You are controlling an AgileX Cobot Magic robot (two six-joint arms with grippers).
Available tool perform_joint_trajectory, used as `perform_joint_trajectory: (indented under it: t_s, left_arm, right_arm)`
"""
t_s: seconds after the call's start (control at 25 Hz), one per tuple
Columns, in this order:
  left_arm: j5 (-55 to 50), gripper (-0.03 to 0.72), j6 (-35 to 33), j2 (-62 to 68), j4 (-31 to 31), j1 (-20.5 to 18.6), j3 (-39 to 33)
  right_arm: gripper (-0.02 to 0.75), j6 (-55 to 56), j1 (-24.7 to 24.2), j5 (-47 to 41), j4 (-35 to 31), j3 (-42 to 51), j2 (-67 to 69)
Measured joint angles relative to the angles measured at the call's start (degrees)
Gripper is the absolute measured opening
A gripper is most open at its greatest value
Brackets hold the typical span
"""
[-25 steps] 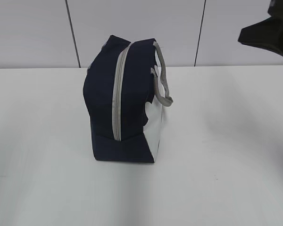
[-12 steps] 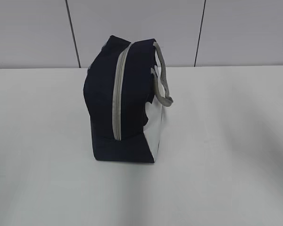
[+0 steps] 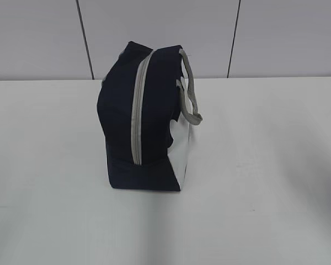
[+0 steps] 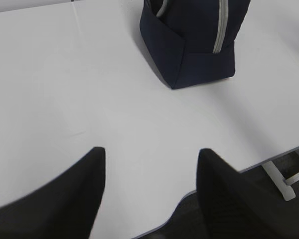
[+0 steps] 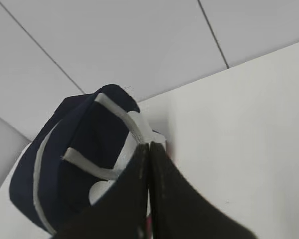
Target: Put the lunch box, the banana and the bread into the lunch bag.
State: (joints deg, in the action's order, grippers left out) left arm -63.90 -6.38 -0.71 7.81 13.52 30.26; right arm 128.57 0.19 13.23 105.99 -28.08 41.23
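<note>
On the white counter (image 3: 265, 165) the lunch bag (image 3: 146, 118) stands upright on its base, zipped shut as far as we can see, the grey zipper (image 3: 137, 110) running up its narrow end and over the top. Navy fabric with a white side panel (image 3: 181, 149), it looks soft and light, likely to sag or slide if pushed, so we would steady the body with one arm before working the zipper with the other. The grey webbing handle (image 3: 190, 94) droops over the white side and offers the easiest loop to catch; we cannot make out the ring pull.

No lunch box, banana or bread shows in any view, so we cannot tell where they are.

From the left wrist view our left gripper (image 4: 149, 194) hangs above the counter's near edge, well apart from the bag, jaws spread with nothing between them. From the right wrist view our right gripper (image 5: 149, 199) has its jaws pressed together and empty, looking towards the handles.
</note>
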Motion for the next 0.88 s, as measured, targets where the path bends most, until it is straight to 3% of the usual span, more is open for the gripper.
perform_joint_trajectory:
  t_s: [0.4,0.68,0.88]
  left_arm:
    - [0.0,0.413,0.0,0.0,0.0,0.0,0.0]
    - [0.0,0.386,0.0,0.0,0.0,0.0,0.0]
    - [0.0,0.367,0.0,0.0,0.0,0.0,0.0]
  right_arm:
    - [-0.016,-0.2,0.0,-8.4,-0.6,1.5,0.0]
    - [-0.016,-1.0,0.0,-7.2,-1.0,8.1,0.0]
    - [-0.016,-14.5,3.5,-6.7,-11.1,11.8,0.0]
